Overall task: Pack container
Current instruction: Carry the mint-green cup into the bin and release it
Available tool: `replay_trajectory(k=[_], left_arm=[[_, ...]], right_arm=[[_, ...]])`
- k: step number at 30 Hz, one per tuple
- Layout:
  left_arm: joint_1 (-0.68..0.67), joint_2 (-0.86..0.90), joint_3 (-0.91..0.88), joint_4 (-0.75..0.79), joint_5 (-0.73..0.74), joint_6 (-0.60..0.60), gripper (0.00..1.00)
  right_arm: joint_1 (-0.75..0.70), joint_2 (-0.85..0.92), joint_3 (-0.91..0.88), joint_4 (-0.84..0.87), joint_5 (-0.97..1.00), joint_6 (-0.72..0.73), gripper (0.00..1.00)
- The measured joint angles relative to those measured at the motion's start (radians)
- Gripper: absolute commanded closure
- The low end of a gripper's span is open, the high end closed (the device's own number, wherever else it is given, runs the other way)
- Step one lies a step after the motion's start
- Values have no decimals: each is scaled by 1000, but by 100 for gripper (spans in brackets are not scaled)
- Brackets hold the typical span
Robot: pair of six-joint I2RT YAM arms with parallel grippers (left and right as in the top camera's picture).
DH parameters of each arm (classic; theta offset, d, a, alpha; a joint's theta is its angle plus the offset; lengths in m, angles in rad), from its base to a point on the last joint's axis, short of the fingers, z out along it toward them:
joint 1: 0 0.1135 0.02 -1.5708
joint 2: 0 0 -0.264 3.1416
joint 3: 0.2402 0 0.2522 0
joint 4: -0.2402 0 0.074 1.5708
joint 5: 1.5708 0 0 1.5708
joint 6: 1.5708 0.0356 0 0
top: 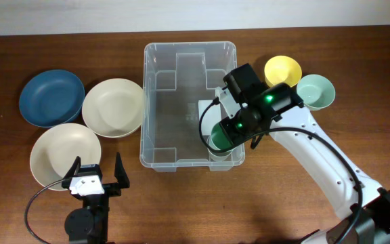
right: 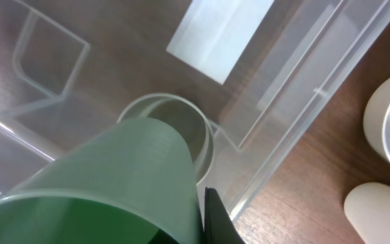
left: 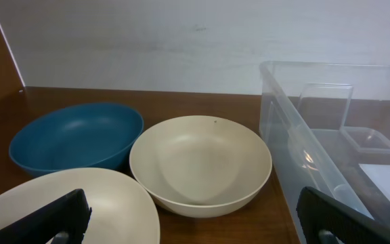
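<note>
The large clear plastic rectangular container (top: 189,45) is sitting in the middle of the brown wooden table (top: 5,203), with a white label (right: 219,30) lying flat on its base; the right gripper (top: 232,129) is reaching over the container's near right corner and is pinching the wall of a green plastic cup (right: 100,183), its fingers closed together on it; the green cup is hanging tilted just above a pale translucent cup (right: 181,118) that is standing upright inside that same corner; whether the two cups are touching cannot be told.

The left gripper (top: 97,166) is hovering low at the near left of the table, its jaws spread wide apart and holding nothing; its black fingers (left: 46,220) are framing a round cream bowl (left: 202,166) that is resting just beside the container's left wall; a round dark blue bowl (top: 51,98) is lying to the left of that one, and a second cream bowl (top: 59,156) is sitting nearest the left gripper.

To the right of the container, a small yellow bowl (top: 282,71) and a small mint green bowl (top: 315,91) are sitting side by side.
</note>
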Motion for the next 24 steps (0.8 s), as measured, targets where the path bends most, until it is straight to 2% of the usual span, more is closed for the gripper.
replay_trajectory(k=[17, 18, 19, 23, 24], left_arm=[[0, 0, 0, 0, 0, 0, 0], [0, 0, 0, 0, 0, 0, 0], [0, 0, 0, 0, 0, 0, 0], [0, 0, 0, 0, 0, 0, 0], [0, 0, 0, 0, 0, 0, 0]], right_arm=[[0, 2, -7, 1, 20, 0, 96], [0, 2, -7, 0, 20, 0, 93], [0, 2, -7, -2, 20, 0, 86], [0, 2, -7, -12, 24, 0, 68], [0, 2, -7, -13, 26, 3, 67]])
